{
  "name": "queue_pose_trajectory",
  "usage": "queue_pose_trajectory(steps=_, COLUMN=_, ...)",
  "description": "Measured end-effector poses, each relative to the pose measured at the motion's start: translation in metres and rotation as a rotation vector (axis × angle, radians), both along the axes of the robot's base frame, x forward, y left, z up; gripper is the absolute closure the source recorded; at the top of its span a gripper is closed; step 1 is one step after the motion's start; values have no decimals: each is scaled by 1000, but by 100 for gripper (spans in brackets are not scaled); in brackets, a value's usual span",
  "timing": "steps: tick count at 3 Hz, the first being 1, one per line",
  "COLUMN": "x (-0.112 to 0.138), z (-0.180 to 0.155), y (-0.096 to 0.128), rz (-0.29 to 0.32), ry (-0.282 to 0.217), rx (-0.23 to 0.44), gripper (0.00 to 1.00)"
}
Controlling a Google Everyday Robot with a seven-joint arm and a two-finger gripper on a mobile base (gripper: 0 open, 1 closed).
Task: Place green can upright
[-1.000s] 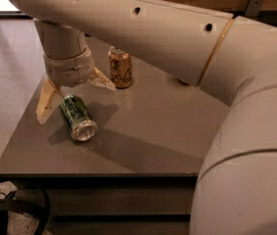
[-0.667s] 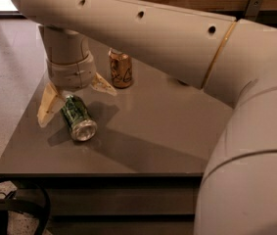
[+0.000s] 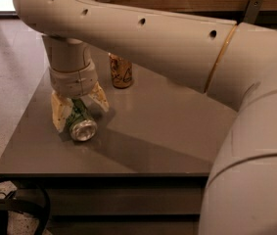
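The green can (image 3: 82, 125) lies on its side on the grey table (image 3: 167, 131), near the left front, with its silver end facing the camera. My gripper (image 3: 81, 115) hangs straight down from the arm over the can. Its two cream fingers (image 3: 59, 114) are on either side of the can's body and not yet closed on it. The can still rests on the table top. The far part of the can is hidden behind the wrist.
An orange-brown can (image 3: 121, 71) with script lettering stands upright just behind and to the right of my gripper. My large arm (image 3: 177, 38) spans the upper and right side of the view. The table's front edge (image 3: 103, 174) is close below the can.
My gripper has come down over the lying green can and its fingers have begun to draw in from a wide spread towards the can's sides. The can has hardly shifted.
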State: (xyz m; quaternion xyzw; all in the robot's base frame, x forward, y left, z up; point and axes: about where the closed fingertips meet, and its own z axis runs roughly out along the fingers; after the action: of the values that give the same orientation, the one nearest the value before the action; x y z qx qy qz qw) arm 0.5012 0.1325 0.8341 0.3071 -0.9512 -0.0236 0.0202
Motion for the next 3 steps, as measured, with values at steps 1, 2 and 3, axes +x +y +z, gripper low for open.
queue_pose_trajectory(steps=1, x=1, z=0, y=3, rz=1, ry=-6, rx=9, gripper=50)
queue_pose_trajectory(steps=2, x=2, z=-1, y=5, rz=2, ry=-11, rx=16, gripper=73)
queue_pose_trajectory(steps=3, x=3, z=-1, y=7, rz=3, ry=-15, rx=22, gripper=97)
